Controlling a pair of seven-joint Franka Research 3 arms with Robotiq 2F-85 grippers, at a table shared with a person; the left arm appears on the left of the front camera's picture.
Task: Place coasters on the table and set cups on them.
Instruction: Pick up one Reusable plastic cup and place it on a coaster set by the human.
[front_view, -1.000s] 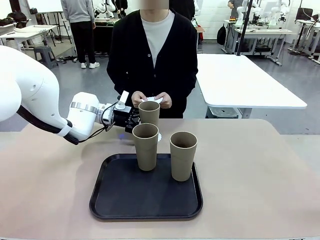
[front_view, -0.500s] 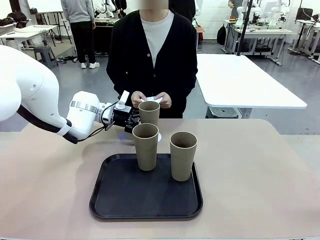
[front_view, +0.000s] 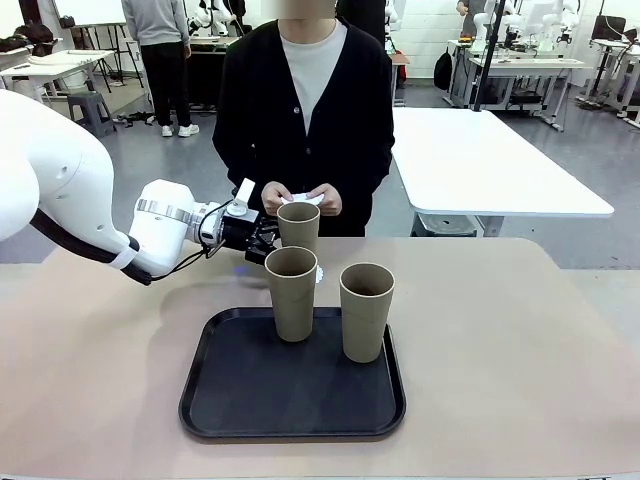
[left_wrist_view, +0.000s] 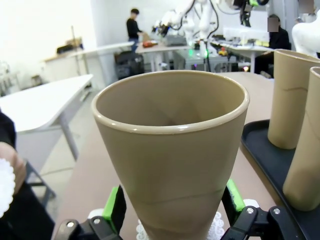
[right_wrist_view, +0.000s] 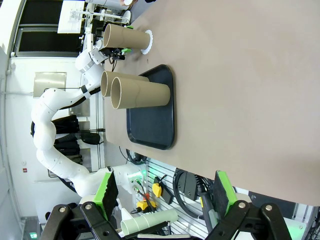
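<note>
One cup (front_view: 298, 225) stands upright on a white scalloped coaster (front_view: 319, 273) on the table (front_view: 500, 330), just beyond the black tray (front_view: 230, 400). My left gripper (front_view: 267, 240) reaches it from the left, open, with a green pad on either side of the cup (left_wrist_view: 170, 150) low down; the coaster (left_wrist_view: 216, 226) shows under its base. Two more cups (front_view: 291, 292) (front_view: 366, 310) stand on the tray. The person's hands hold more white coasters (front_view: 306, 198) at the far edge. My right gripper (right_wrist_view: 165, 205) hangs open and empty, far from the cups (right_wrist_view: 142, 95).
The person (front_view: 305, 110) stands close against the table's far edge, right behind the coaster. A white table (front_view: 480, 160) stands behind on the right. Bare tabletop lies on both sides of the tray and to the right of the cup on the coaster.
My left gripper has hardly moved from the cup on the coaster. The cups, the tray and the person's hands have stayed in place.
</note>
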